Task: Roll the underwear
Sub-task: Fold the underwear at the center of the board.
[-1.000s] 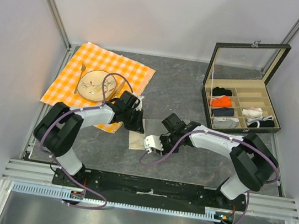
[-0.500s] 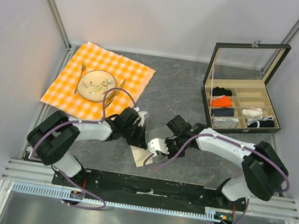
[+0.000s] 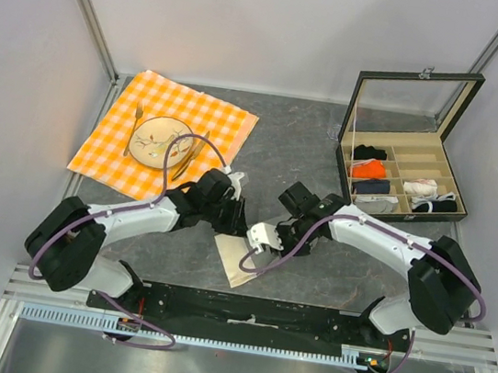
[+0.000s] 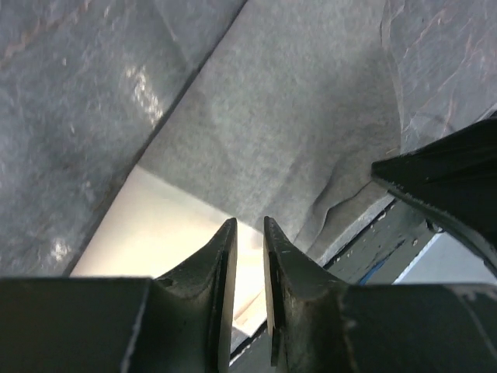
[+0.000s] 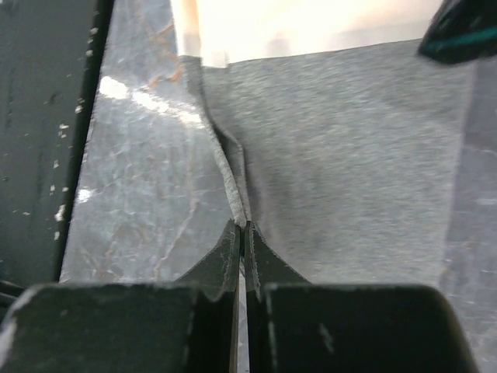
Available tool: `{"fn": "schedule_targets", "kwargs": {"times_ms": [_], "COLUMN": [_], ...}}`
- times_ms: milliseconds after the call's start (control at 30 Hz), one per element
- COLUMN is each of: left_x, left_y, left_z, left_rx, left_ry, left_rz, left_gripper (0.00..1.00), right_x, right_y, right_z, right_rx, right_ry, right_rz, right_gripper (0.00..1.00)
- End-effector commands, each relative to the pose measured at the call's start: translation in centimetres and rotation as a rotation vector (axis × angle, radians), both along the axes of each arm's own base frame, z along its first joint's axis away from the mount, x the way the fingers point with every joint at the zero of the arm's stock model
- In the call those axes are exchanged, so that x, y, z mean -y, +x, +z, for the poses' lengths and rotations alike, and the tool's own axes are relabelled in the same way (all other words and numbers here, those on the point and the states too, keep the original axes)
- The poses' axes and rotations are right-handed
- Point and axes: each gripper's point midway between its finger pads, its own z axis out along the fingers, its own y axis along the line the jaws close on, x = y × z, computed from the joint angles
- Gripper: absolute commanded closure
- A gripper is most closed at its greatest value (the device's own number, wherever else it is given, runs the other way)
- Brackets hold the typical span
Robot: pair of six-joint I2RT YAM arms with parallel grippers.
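The underwear (image 3: 240,259) lies on the desk (image 3: 310,149), its folded edge pinched in the right pincer (image 5: 243,227), its cream strip at the near-closed left pincer (image 4: 247,230), grip unclear.

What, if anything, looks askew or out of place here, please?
The underwear lies at a slant, its edge puckered into a raised fold where the right hand pinches it. Nothing looks spilled or damaged.

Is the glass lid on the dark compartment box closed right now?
No, the top view shows the glass lid of the dark compartment box standing raised at its back edge, leaving the compartments uncovered.
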Motion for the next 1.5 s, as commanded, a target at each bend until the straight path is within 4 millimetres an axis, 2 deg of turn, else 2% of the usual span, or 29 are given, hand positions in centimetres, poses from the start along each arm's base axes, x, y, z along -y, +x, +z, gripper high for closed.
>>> {"fn": "schedule_targets", "kwargs": {"times_ms": [0, 100, 233, 333, 433, 600, 633, 700, 767, 800, 1000, 1133, 1300, 1467], "left_x": [1.0, 0.6, -0.1, -0.9, -1.5, -2.8, -3.3, -3.6, -4.2, -4.3, -5.5, -5.2, -4.6, -4.5], "left_y": [1.9, 2.4, 1.5, 1.5, 1.8, 2.6, 2.5, 2.6, 2.1, 2.0, 0.6, 0.0, -0.3, -0.3], "left_z": [0.0, -1.3, -4.2, -4.7, -4.3, -1.6, -1.5, 0.3, 0.6, 1.4, 1.3, 1.6, 2.1, 2.5], "left_rx": [0.03, 0.035, -0.019, -0.005, 0.019, 0.119, 0.13, 0.18, 0.192, 0.213, 0.192, 0.184, 0.177, 0.185], "left_ry": [0.031, 0.078, 0.137, 0.155, 0.16, 0.141, 0.145, 0.101, 0.09, 0.07, 0.071, 0.043, 0.019, 0.013], "left_rz": [-0.023, -0.013, -0.028, 0.003, 0.041, 0.132, 0.146, 0.171, 0.186, 0.192, 0.209, 0.185, 0.151, 0.147], "left_gripper": [0.74, 0.74, 0.75, 0.75, 0.74, 0.71, 0.69, 0.64, 0.58, 0.57, 0.56, 0.56, 0.57, 0.57], "right_x": [-2.0, -2.7, -3.5, -3.9, -4.2, -4.4, -4.3, -4.4, -4.5, -4.6, -5.2, -5.2, -5.4, -5.8], "right_y": [2.4, 3.7, 4.9, 5.8, 6.7, 8.1, 8.6, 9.0, 9.4, 9.5, 10.4, 11.1, 12.9, 15.4], "right_z": [1.8, 2.1, 2.3, 2.0, 1.8, 1.6, 1.7, 1.5, 1.4, 1.4, 0.7, -0.2, -0.6, 0.4], "right_rx": [0.032, 0.04, 0.032, 0.024, 0.016, -0.01, -0.014, -0.021, -0.032, -0.034, -0.046, -0.048, -0.01, 0.076], "right_ry": [0.063, 0.07, 0.083, 0.079, 0.08, 0.089, 0.097, 0.098, 0.102, 0.104, 0.087, 0.054, 0.029, 0.054], "right_rz": [0.006, -0.005, -0.019, -0.032, -0.05, -0.095, -0.112, -0.125, -0.132, -0.131, -0.146, -0.172, -0.273, -0.384], "right_gripper": [0.96, 0.97, 0.97, 0.97, 0.96, 0.97, 0.97, 0.97, 0.97, 0.97, 0.97, 0.95, 0.82, 0.69]}}
